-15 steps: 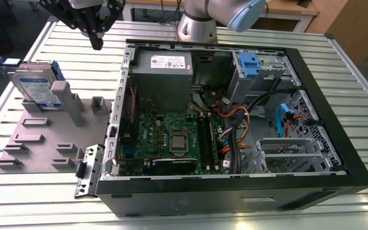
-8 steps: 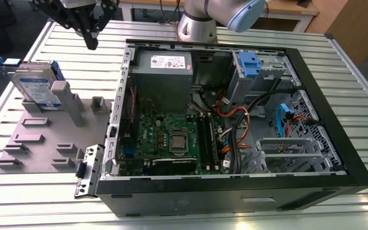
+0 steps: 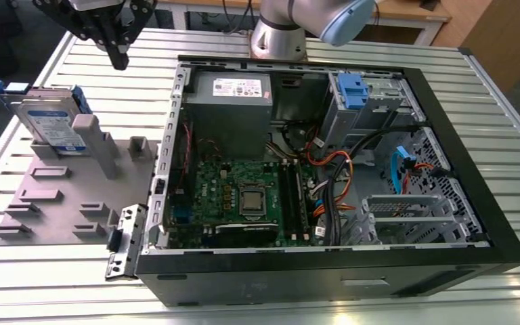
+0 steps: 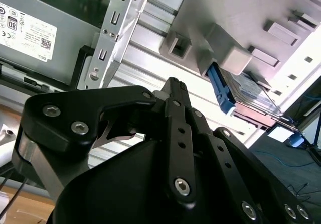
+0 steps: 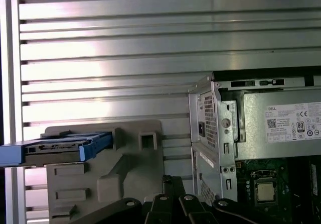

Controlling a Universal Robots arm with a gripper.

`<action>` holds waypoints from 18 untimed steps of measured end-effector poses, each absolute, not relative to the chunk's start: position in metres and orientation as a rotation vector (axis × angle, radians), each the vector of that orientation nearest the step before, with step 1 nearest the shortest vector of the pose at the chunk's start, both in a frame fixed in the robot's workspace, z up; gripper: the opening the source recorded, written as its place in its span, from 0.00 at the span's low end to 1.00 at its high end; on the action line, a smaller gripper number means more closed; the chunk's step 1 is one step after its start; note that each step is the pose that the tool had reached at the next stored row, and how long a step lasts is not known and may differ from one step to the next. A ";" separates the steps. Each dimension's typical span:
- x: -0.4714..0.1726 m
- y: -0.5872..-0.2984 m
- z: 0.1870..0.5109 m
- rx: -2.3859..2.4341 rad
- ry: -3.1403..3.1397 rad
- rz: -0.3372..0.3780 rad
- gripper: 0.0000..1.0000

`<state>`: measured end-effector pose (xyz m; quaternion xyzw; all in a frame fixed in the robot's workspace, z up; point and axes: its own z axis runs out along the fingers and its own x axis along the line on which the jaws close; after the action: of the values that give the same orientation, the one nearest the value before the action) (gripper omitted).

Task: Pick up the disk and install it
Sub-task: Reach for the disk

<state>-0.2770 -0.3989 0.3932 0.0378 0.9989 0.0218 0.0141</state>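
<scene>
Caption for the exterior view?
Gripper hovers near the disk propped on its grey fixture, beside the open computer case.

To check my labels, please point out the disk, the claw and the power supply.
disk [image 3: 51,125]: exterior view, on its label.
claw [image 3: 118,62]: exterior view, at its tip.
power supply [image 3: 228,120]: exterior view, on its grey face.

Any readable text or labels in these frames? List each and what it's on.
White sticker on the grey power-supply box: a logo, a code square and rows of marks; fine print too small to read.
Blue-and-white label on the disk: blurred, unreadable.
Motherboard: no legible print.
</scene>
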 end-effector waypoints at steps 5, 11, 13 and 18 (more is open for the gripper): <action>-0.286 -0.399 0.393 0.118 3.110 0.068 0.11; -0.297 -0.399 0.393 0.118 3.110 0.068 0.11; -0.302 -0.399 0.393 0.118 3.110 0.068 0.11; -0.311 -0.399 0.393 0.118 3.109 0.068 0.11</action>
<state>-0.3112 -0.3989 0.3932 0.0379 0.9989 0.0218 0.0146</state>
